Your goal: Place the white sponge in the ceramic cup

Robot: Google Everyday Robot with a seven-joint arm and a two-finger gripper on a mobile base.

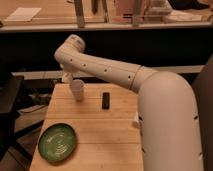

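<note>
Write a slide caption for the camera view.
Robot arm stretched over the wooden table, gripper beside the ceramic cup rim; a black block and green plate lie nearby.

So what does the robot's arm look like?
The arm is a smooth, off-white tube, fat and rounded near the camera, slimmer toward a rounded elbow, with a row of small dark dots along it. No cables show. The pale gripper sits beside the cup.

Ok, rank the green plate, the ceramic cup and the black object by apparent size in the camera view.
1. green plate, largest, though nearest the camera
2. ceramic cup
3. black object, slimmer than the cup
The gripper hangs just left of the cup's rim.
</note>
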